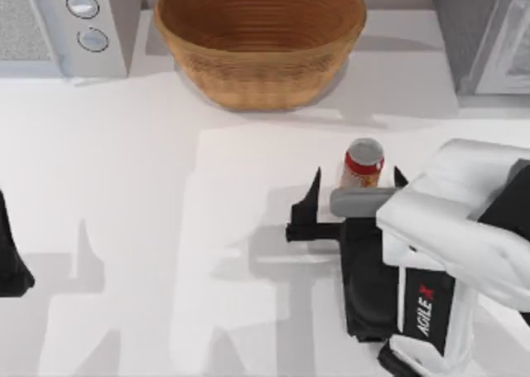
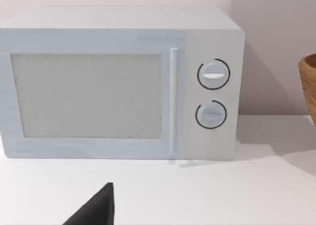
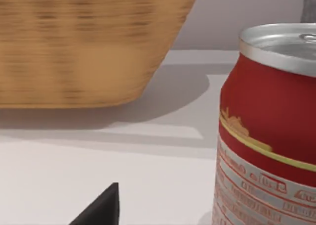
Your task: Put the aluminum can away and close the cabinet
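Note:
The aluminum can (image 1: pixel 364 161) stands upright on the white table, right of centre; it is red with a silver top and a white-and-yellow label. My right gripper (image 1: pixel 358 183) is open at table level around it, one black fingertip (image 1: pixel 314 186) well to the can's left and the other (image 1: pixel 401 178) close on its right. In the right wrist view the can (image 3: pixel 269 136) looms near, beside one fingertip (image 3: pixel 104 206). The grey cabinet (image 1: pixel 484 37) stands at the back right corner. My left gripper (image 1: pixel 12 265) is parked at the table's left edge.
A large wicker bowl (image 1: pixel 260 37) sits at the back centre, just beyond the can. A white microwave (image 1: pixel 58 25) with two dials fills the back left corner and faces the left wrist camera (image 2: pixel 118 81).

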